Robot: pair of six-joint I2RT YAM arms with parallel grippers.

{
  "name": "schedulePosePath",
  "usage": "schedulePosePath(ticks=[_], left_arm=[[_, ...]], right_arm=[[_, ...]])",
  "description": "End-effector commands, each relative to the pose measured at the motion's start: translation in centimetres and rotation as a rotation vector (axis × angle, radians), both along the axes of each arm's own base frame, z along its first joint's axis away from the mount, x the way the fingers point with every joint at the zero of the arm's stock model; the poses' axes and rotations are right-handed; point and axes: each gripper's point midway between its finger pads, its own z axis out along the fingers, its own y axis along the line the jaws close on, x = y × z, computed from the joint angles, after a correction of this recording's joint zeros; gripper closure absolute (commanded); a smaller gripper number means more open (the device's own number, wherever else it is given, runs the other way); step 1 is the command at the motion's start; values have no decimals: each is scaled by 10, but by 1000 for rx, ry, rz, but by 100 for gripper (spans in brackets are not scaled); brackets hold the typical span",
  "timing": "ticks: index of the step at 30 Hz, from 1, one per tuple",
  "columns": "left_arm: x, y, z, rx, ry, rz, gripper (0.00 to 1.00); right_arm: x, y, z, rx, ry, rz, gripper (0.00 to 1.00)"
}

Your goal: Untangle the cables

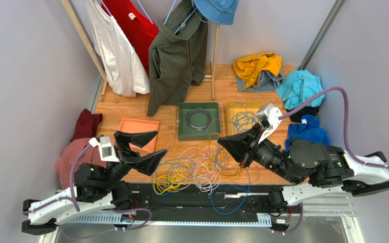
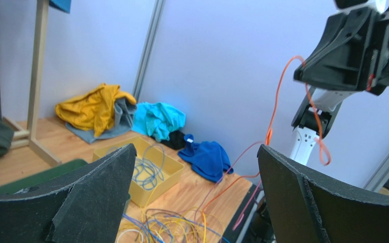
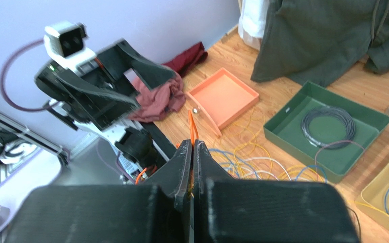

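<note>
Right gripper (image 3: 191,146) is pinched tight on one orange cable (image 3: 192,124), lifted over the tangled cables (image 1: 196,167). I see the left gripper (image 1: 160,143) spread wide, empty, near the orange tray (image 1: 136,126).

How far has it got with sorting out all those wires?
Done: a grey coil lies in the green tray, blue cables in the yellow tray. In hand: the right pincer is shut on an orange cable; the left pincer stands open. Left: the mixed tangle by the near edge.
</note>
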Motion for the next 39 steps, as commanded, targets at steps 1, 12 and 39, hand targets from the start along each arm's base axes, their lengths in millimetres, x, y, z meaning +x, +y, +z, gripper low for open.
schedulePosePath(ticks=[1,12,39], left_arm=[[-4,-3,2,41,-101,1,1],[2,-79,-43,243,-143,-101,2],[-2,-124,-75,276,-65,-221,100]], right_arm=[[-7,6,3,70,47,29,100],[-30,23,23,123,86,164,100],[-26,19,21,136,79,139,100]])
